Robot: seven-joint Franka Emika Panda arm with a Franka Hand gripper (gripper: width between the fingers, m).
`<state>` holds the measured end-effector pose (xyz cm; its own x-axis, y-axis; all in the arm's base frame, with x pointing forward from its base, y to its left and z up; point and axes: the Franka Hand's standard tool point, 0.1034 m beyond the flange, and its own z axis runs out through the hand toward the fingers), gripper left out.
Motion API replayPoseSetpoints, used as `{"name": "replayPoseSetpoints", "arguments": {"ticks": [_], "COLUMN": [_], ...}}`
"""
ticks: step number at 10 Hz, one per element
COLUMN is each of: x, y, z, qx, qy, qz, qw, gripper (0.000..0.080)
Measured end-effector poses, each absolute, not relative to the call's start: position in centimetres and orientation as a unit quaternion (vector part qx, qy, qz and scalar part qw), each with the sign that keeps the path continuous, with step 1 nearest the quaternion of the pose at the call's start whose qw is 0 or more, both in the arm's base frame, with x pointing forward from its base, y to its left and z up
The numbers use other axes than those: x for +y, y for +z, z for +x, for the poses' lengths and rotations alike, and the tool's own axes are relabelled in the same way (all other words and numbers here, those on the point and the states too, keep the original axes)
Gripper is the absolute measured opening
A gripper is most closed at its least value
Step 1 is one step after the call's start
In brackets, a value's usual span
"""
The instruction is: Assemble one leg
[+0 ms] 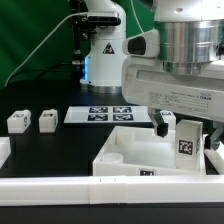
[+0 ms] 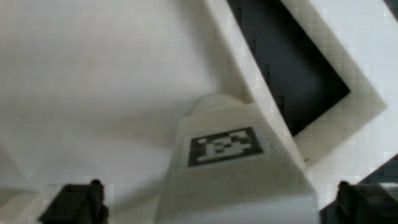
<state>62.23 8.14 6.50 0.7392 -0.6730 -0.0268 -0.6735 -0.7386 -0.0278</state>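
- The arm's big housing filled the upper right of the exterior view, but you could see both dark fingertips of the end effector (image 1: 165,124), and the whole leg (image 1: 187,141) on the exterior view's right.
- In the wrist view you had two dark fingertips (image 2: 75,200) low in the frame, standing wide apart, with nothing pressed between them; the end effector (image 2: 222,203) was open and gripped nothing.
- You could not tell from the wrist view whether either finger touched the leg (image 2: 228,160), whose lower part ran out of the frame.
- Around it, you had the large white tray-like piece (image 1: 128,146) on the black desk (image 1: 60,145), the marker board (image 1: 108,114) lying flat behind it, and long white bars (image 1: 60,187) along the front edge.
- Two more small tagged blocks (image 1: 19,121) stood well apart on the exterior view's left.
- The leg stood upright at the tray-like piece's near right corner, tag facing the camera, between the fingertips; in the wrist view it rose between the spread fingers.
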Motion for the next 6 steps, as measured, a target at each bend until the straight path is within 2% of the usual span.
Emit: {"name": "replayPoseSetpoints", "arguments": {"ticks": [6], "x": [8.14], "y": [6.49], "z": [62.23], "qx": [0.361], "qy": [0.008], "qz": [-0.932], "qw": [0.018], "gripper": [0.0649]}}
